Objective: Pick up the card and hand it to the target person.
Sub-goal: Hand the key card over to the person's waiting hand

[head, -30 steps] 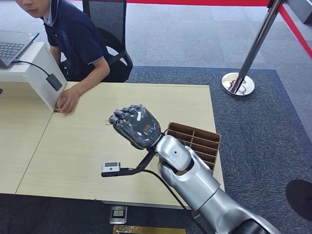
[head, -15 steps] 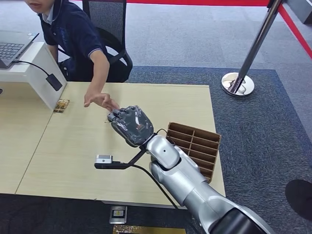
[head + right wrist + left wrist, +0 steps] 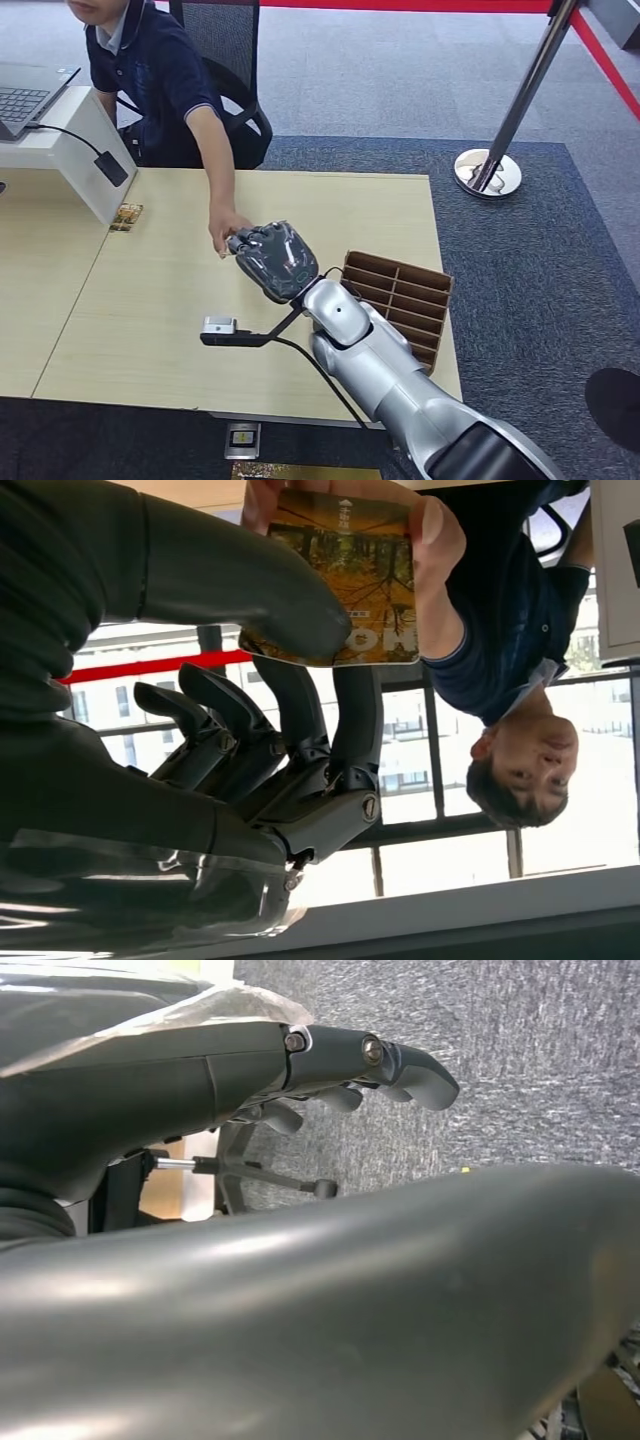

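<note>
Since a moment ago, the person's hand (image 3: 224, 228) has reached the right hand (image 3: 273, 258) and now grasps the card (image 3: 355, 575) at its far edge. That right hand pinches the card between thumb and fingers above the table (image 3: 151, 300). Whether the left hand (image 3: 226, 1070) is open or closed, I cannot tell.

two cards (image 3: 126, 216) are counted, one person (image 3: 162, 85), two robot hands (image 3: 273, 259), one slotted brown box (image 3: 398, 303), one laptop (image 3: 26, 98), one stanchion (image 3: 489, 172).
</note>
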Robot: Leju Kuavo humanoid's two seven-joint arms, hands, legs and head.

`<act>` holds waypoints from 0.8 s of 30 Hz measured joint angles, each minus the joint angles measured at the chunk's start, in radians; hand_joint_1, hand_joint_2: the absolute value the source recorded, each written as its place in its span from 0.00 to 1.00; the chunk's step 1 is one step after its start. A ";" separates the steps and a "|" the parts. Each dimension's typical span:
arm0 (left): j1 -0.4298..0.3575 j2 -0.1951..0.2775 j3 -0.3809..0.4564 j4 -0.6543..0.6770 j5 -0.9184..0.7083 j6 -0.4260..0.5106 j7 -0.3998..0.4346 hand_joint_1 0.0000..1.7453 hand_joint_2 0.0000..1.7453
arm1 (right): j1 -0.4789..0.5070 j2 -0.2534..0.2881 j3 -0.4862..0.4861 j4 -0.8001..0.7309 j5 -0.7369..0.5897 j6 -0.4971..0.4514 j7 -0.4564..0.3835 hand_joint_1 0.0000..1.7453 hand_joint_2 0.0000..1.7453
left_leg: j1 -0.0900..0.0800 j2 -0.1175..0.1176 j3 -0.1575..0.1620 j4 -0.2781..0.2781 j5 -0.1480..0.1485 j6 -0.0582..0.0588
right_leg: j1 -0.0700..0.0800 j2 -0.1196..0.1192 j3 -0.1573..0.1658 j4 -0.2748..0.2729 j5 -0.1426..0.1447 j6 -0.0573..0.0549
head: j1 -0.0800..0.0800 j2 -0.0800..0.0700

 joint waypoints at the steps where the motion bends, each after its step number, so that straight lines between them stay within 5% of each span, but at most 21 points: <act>1: 0.000 0.000 0.000 0.000 0.000 0.000 0.000 0.00 0.00 | 0.000 0.000 -0.001 0.001 0.001 -0.001 -0.001 1.00 1.00 | 0.000 0.000 0.000 0.000 0.000 0.000 | 0.000 0.000 0.000 0.000 0.000 0.000 | 0.000 0.000; 4: 0.000 0.000 0.000 0.000 0.000 0.000 0.000 0.00 0.00 | 0.000 0.003 -0.005 0.002 0.002 -0.002 -0.003 1.00 1.00 | 0.000 0.000 0.000 0.000 0.000 0.000 | 0.000 0.000 0.000 0.000 0.000 0.000 | 0.000 0.000; 6: 0.000 0.000 0.000 0.000 -0.001 -0.001 0.000 0.00 0.00 | -0.001 0.004 -0.010 0.002 0.001 -0.002 -0.004 0.88 1.00 | 0.000 0.000 0.000 0.000 0.000 0.000 | 0.000 0.000 0.000 0.000 0.000 0.000 | 0.000 0.000; 8: 0.000 0.000 0.000 0.000 -0.002 -0.001 0.000 0.00 0.00 | -0.001 0.006 -0.015 0.002 -0.002 -0.002 -0.008 0.38 1.00 | 0.000 0.000 0.000 0.000 0.000 0.000 | 0.000 0.000 0.000 0.000 0.000 0.000 | 0.000 0.000; 10: 0.000 0.000 0.000 0.000 -0.001 -0.001 0.000 0.00 0.00 | -0.002 0.008 -0.021 0.002 -0.009 -0.002 -0.014 0.00 1.00 | 0.000 0.000 0.000 0.000 0.000 0.000 | 0.000 0.000 0.000 0.000 0.000 0.000 | 0.000 0.000; 18: 0.000 0.001 0.001 0.000 0.010 -0.001 -0.001 0.00 0.00 | 0.018 0.002 -0.056 -0.046 -0.037 -0.003 -0.010 0.00 1.00 | 0.000 0.000 0.000 0.000 0.000 0.000 | 0.000 0.000 0.000 0.000 0.000 0.000 | 0.000 0.000; 24: 0.002 0.001 0.003 0.000 0.028 0.006 -0.001 0.00 0.00 | 0.116 -0.051 -0.103 -0.213 -0.037 0.005 0.012 0.00 1.00 | 0.000 0.000 0.000 0.000 0.000 0.000 | 0.000 0.000 0.000 -0.001 0.000 0.000 | 0.000 0.000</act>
